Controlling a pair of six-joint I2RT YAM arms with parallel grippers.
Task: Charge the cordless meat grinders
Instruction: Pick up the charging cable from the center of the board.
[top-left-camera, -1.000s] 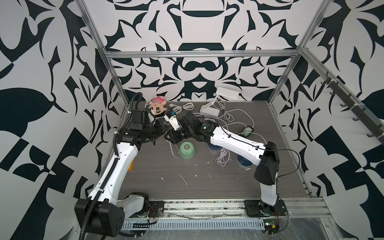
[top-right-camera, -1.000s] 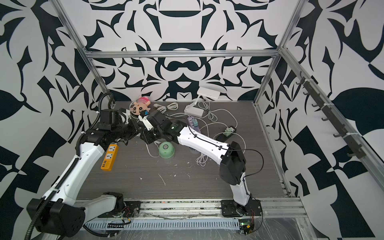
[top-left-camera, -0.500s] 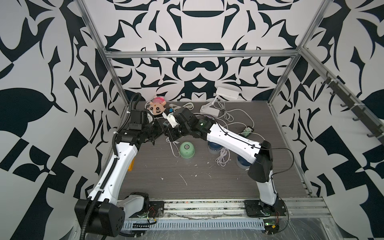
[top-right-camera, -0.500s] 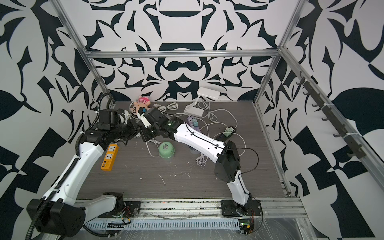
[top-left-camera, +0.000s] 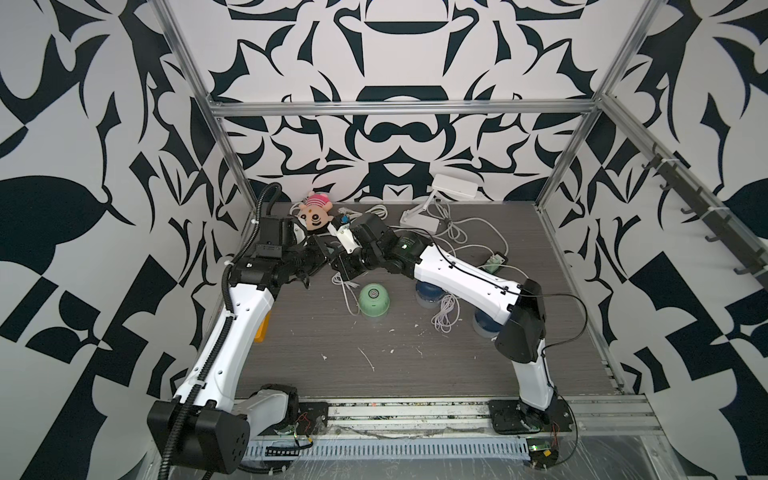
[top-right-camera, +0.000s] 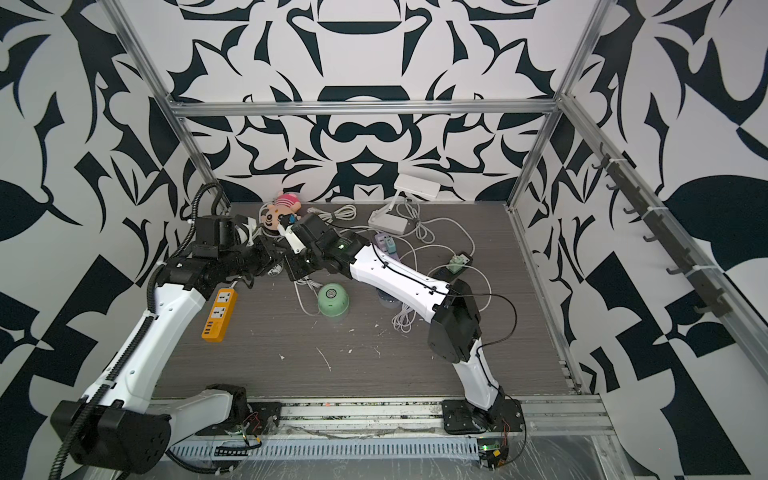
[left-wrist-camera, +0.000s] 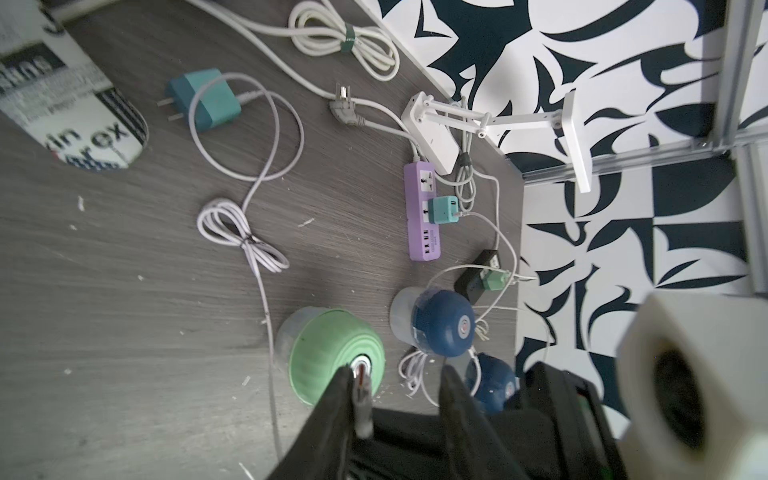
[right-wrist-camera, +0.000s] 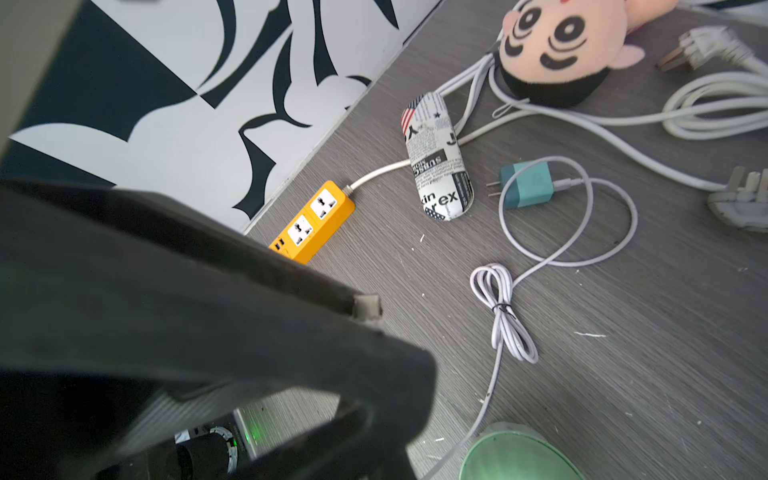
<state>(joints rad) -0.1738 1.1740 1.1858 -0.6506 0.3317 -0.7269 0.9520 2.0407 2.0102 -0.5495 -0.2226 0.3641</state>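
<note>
I'm seeing the mint green dome-topped plastic grinder (top-left-camera: 375, 300) sitting unmoved midway on the dark wood-grain table (top-left-camera: 415, 374). Beyond it, my left end effector (left-wrist-camera: 395, 370) is closing again after parting narrowly. My right end effector (top-left-camera: 338, 270), parted a second ago, is sitting pinched closed.

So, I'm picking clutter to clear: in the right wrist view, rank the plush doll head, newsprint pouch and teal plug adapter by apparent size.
1. plush doll head (partly cropped)
2. newsprint pouch
3. teal plug adapter
</note>
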